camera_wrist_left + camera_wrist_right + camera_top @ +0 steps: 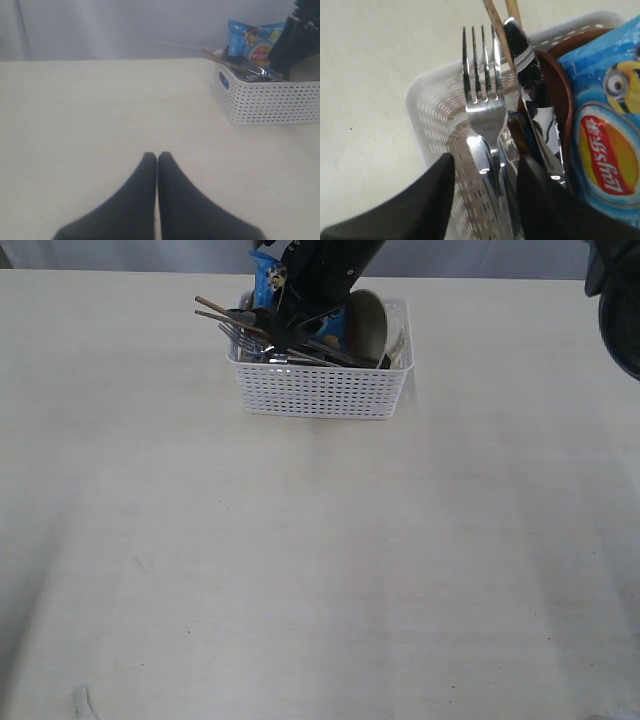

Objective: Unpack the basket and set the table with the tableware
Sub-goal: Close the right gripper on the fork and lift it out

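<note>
The white basket [320, 390] stands at the far middle of the table [300, 570], packed with tableware. My right gripper [485, 167] reaches into it from above and is open, its jaws on either side of the steel fork [482, 100] handle. Beside the fork lie the steel knife [530, 75], two chopsticks [495, 25] and a red-brown wooden piece [555, 85]. In the exterior view the fork tines [232, 335] and chopsticks [215, 308] poke over the basket's left rim. My left gripper [157, 156] is shut and empty, well above the table, well away from the basket [270, 100].
A blue chips bag [605, 125] stands in the basket against the tableware, and shows as well in the exterior view [265, 280]. A round greyish vessel [368, 325] leans in the basket's right half. A dark machine part [615, 300] hangs at the far right corner.
</note>
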`<state>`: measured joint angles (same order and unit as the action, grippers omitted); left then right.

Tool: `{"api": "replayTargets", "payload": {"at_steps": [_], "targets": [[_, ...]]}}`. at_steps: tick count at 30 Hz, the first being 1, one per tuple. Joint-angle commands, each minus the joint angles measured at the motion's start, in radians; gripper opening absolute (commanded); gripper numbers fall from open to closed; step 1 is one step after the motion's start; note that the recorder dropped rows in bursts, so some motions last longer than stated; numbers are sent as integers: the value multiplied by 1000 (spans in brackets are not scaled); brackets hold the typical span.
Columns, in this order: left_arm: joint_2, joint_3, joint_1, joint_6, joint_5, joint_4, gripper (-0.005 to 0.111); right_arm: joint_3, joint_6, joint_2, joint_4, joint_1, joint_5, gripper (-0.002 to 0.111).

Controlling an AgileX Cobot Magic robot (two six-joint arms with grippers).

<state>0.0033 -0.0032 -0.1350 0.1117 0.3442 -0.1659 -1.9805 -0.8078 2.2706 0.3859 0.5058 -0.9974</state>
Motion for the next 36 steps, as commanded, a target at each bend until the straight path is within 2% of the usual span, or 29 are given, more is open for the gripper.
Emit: {"api": "replayTargets", "payload": {"at_steps": [1,12,14,18,19,36], "targets": [[-3,3,-8,0,-2,3,0,-7,-9,27,8,-2,13,36],[-3,3,-8,0,-2,3,0,-7,-9,66,8,-2,30,34],[-3,3,-8,0,-2,3,0,-7,-9,64,8,-2,32,27],[-3,3,-8,0,-2,3,0,-7,-9,45,8,-2,32,2],[-3,3,-8,0,-2,3,0,-7,-7,40,8,-2,32,0],[-3,3,-8,0,-2,3,0,-7,-7,-102,56,-2,16,0]]}}
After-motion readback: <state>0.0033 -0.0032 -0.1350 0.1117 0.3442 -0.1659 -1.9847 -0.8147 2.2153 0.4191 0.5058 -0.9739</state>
